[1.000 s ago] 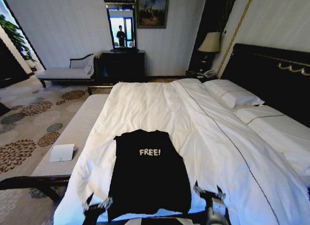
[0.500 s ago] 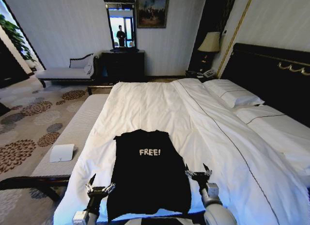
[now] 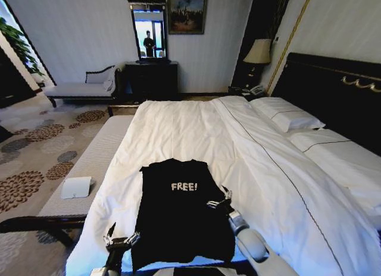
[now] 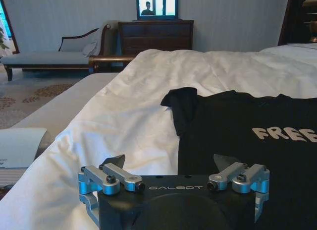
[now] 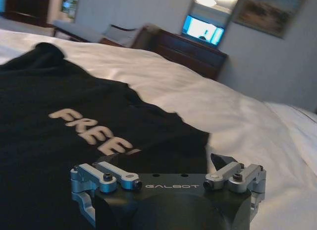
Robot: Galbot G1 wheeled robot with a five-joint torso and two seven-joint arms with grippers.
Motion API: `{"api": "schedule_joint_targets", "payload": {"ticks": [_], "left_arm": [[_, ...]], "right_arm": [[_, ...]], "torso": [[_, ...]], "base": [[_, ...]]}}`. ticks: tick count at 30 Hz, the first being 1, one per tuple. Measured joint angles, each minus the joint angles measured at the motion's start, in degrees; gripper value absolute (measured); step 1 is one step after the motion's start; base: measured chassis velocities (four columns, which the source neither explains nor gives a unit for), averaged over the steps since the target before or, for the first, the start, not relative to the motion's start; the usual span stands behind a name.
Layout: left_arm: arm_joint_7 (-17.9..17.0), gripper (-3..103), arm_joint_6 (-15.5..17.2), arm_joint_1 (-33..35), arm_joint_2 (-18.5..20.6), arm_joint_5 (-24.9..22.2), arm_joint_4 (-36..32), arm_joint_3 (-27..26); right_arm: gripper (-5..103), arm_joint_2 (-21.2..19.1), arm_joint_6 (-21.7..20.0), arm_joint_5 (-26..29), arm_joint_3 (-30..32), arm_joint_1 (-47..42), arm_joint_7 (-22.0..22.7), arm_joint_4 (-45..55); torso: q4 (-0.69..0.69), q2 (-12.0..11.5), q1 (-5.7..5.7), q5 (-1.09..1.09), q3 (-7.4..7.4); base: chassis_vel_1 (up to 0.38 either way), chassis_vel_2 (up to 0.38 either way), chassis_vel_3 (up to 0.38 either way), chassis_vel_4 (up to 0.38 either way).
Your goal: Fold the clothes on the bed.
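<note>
T-shirt (image 3: pixel 183 213) flat, lower centre of bed (image 3: pixel 196 130), ready to fold; right gripper (image 3: pixel 219 200) open at shirt's right edge, left gripper (image 3: pixel 122 239) open lower left.

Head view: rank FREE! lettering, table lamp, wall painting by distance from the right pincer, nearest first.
From the right pincer, open above the T-shirt's right edge:
1. FREE! lettering, just to its left on the shirt's chest.
2. Table lamp, on the nightstand past the bed's far right corner.
3. Wall painting, high on the far wall, beside the mirror.
</note>
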Motion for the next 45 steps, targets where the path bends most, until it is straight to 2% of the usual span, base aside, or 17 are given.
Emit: {"api": "schedule_joint_targets", "payload": {"ticks": [3,21,34,44,45], "left_arm": [[0.03,100,-0.04,0.35,-0.42,0.07,-0.23,-0.15],[0.18,100,-0.38,1.35,-0.90,0.07,-0.89,-0.63],[0.24,100,-0.61,1.42,-0.41,-0.13,-0.74,-0.44],[0.23,100,-0.36,0.50,-0.03,-0.65,-0.48,-0.23],[0.23,100,-0.34,0.42,-0.04,-0.69,-0.50,-0.21]], "right_arm": [[100,-0.56,1.19,-3.39,-2.77,2.17,-0.91,-2.07],[100,1.86,3.23,-9.64,-7.97,7.92,-1.77,-9.85],[100,3.10,4.63,-10.22,-7.02,11.58,-0.94,-14.98],[101,3.10,4.61,-9.59,-6.55,10.83,-0.04,-15.20],[97,3.07,4.60,-9.59,-6.49,10.74,-0.01,-15.21]], "torso": [[0.00,0.00,0.00,-0.01,0.00],[0.00,0.00,-0.01,-0.01,0.00],[0.00,0.00,-0.01,0.00,0.00],[0.00,0.00,-0.01,0.00,0.00],[0.00,0.00,-0.01,0.00,0.00]], "base": [[0.000,0.000,0.000,0.000],[0.000,0.000,0.000,0.000],[0.000,0.000,0.000,0.000],[0.000,0.000,0.000,0.000],[0.000,0.000,0.000,0.000]]}}
